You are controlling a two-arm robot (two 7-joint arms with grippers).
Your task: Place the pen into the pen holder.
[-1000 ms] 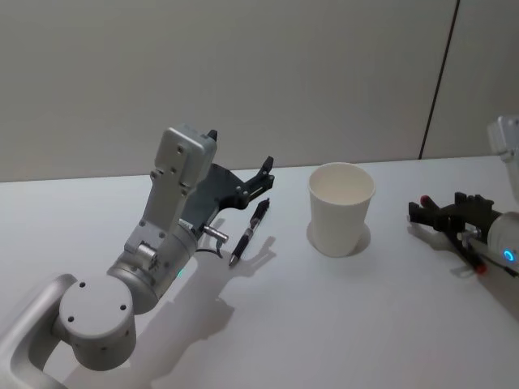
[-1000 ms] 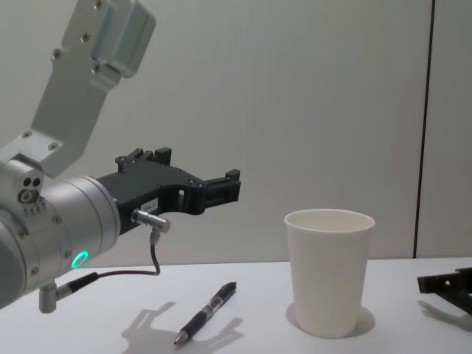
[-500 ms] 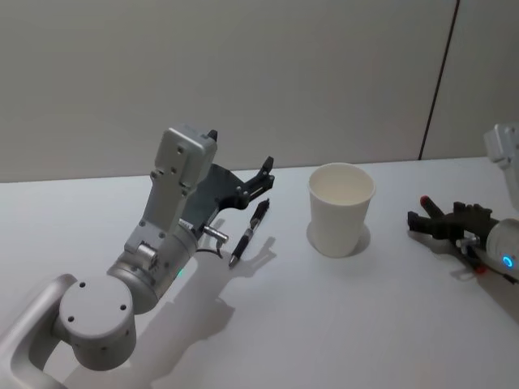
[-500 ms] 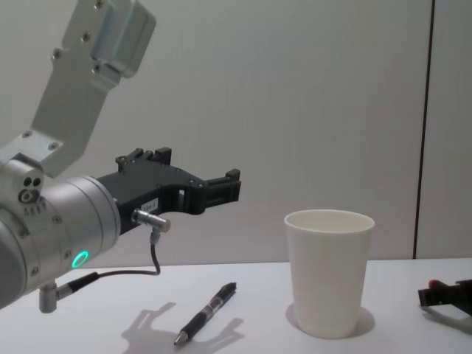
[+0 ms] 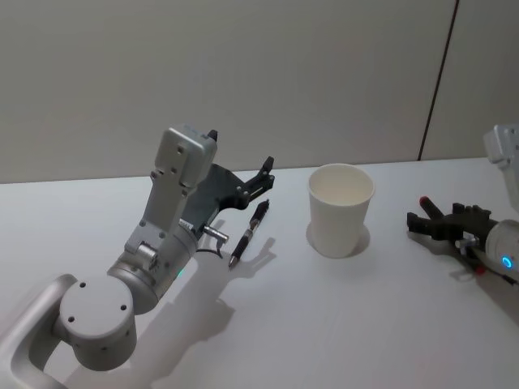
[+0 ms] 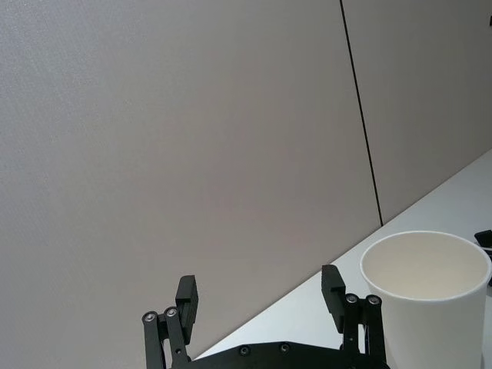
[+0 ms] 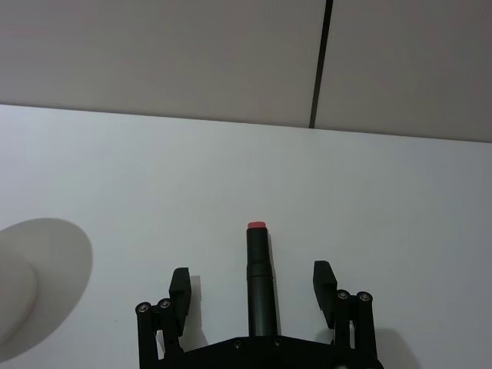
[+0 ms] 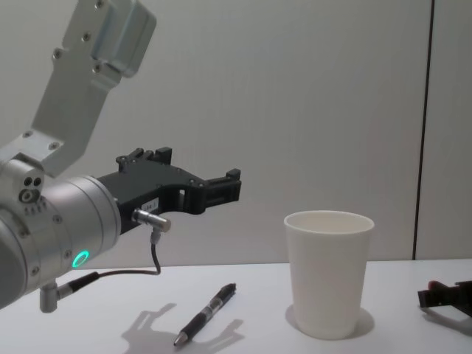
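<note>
the left gripper [image 5: 258,180] hangs in the air over the left part of the table [image 5: 324,324], pointing toward the cup [image 5: 341,209]. its fingers [image 6: 187,296] are spread wide, nothing is between them and it touches nothing. in the chest view it sits well above the tabletop, with the arm's grey links large at the left edge.

the pen [image 5: 249,233] lies flat on the table just below the gripper. it is black, with its tip toward the robot and its other end slanting away toward the cup. it is near the cup's left side but apart from it, and nothing touches it.

the cup stands upright in the middle of the table, white, with a rolled rim and its mouth facing up. from the left wrist it shows just beyond one of the spread fingers.

the right gripper [image 7: 252,275] is low at the right of the table, well apart from the cup and pointing toward it. its fingers [image 7: 323,278] are also wide apart. a black stick [image 7: 259,261] with a red end runs between them and reaches past the fingertips, with a gap to each finger. i cannot tell whether it lies on the table or is fixed to the gripper
</note>
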